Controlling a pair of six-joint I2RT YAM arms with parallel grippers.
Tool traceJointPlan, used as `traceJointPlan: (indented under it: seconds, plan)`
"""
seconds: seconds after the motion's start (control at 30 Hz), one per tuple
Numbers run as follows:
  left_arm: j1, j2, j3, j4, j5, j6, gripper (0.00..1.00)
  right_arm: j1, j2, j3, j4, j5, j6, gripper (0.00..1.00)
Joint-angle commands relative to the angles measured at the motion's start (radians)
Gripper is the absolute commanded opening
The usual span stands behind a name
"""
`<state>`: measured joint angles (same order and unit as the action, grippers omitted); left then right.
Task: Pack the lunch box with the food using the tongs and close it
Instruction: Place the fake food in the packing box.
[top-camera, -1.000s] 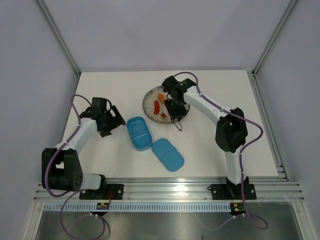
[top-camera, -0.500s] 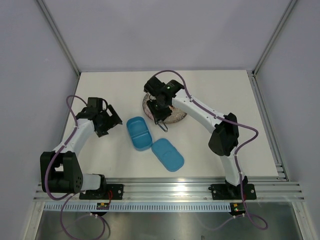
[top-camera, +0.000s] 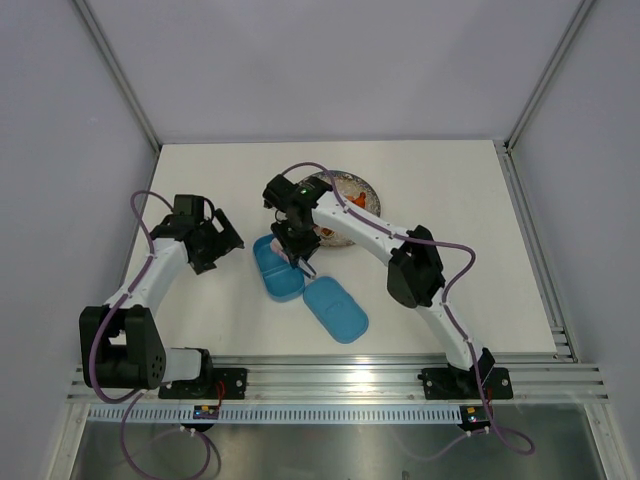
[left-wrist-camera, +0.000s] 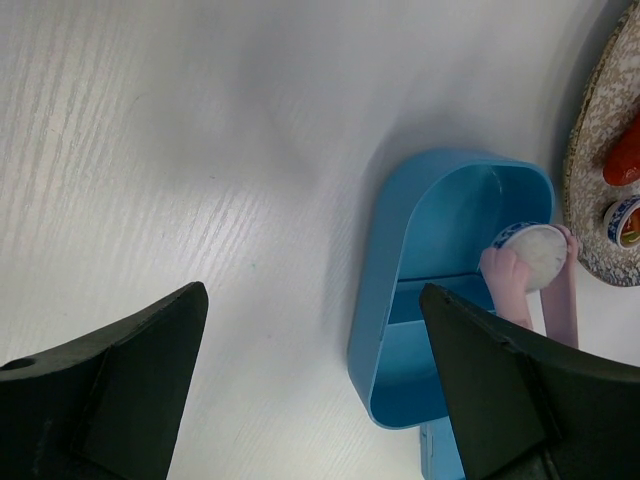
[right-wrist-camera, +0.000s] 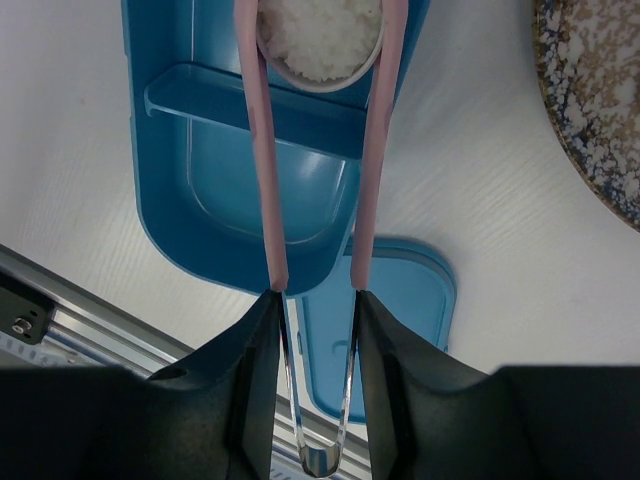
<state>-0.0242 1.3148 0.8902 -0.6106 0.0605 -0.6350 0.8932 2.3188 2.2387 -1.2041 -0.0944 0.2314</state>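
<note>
The blue lunch box (top-camera: 280, 285) lies open at mid-table with its flat lid (top-camera: 335, 310) just to its near right. My right gripper (right-wrist-camera: 318, 300) is shut on the pink tongs (right-wrist-camera: 266, 180), and their tips pinch a white rice ball in a small cup (right-wrist-camera: 320, 40). The ball hangs over the box's compartment (left-wrist-camera: 450, 225) nearest the plate. My left gripper (left-wrist-camera: 312, 295) stands wide open left of the box, holding nothing. A red sausage (left-wrist-camera: 625, 160) and another small cup (left-wrist-camera: 625, 220) lie on the plate.
The round speckled plate (top-camera: 345, 182) sits just behind the box, partly hidden by my right arm. The lid (right-wrist-camera: 400, 300) lies beyond the box's near end. The metal rail (top-camera: 330, 385) runs along the table's near edge.
My right arm has swung left from the plate to above the lunch box, carrying the white ball in the tongs. The left arm has barely moved.
</note>
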Motion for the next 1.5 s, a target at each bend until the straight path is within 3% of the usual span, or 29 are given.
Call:
traceJointPlan:
  seconds: [0.0, 1.0, 1.2, 1.47]
  plan:
    - [0.009, -0.031, 0.019, 0.003, 0.004, 0.014, 0.92, 0.01, 0.027, 0.071, -0.009, -0.031, -0.015, 0.23]
    - [0.013, -0.058, 0.009, -0.009, 0.018, 0.017, 0.92, 0.029, 0.1, 0.105, 0.037, -0.103, -0.004, 0.29]
    - [0.012, -0.055, 0.009, -0.003, 0.03, 0.015, 0.92, 0.03, 0.102, 0.105, 0.031, -0.102, -0.007, 0.41]
    - [0.012, -0.057, 0.006, -0.005, 0.029, 0.017, 0.92, 0.035, 0.111, 0.121, 0.018, -0.102, -0.009, 0.48]
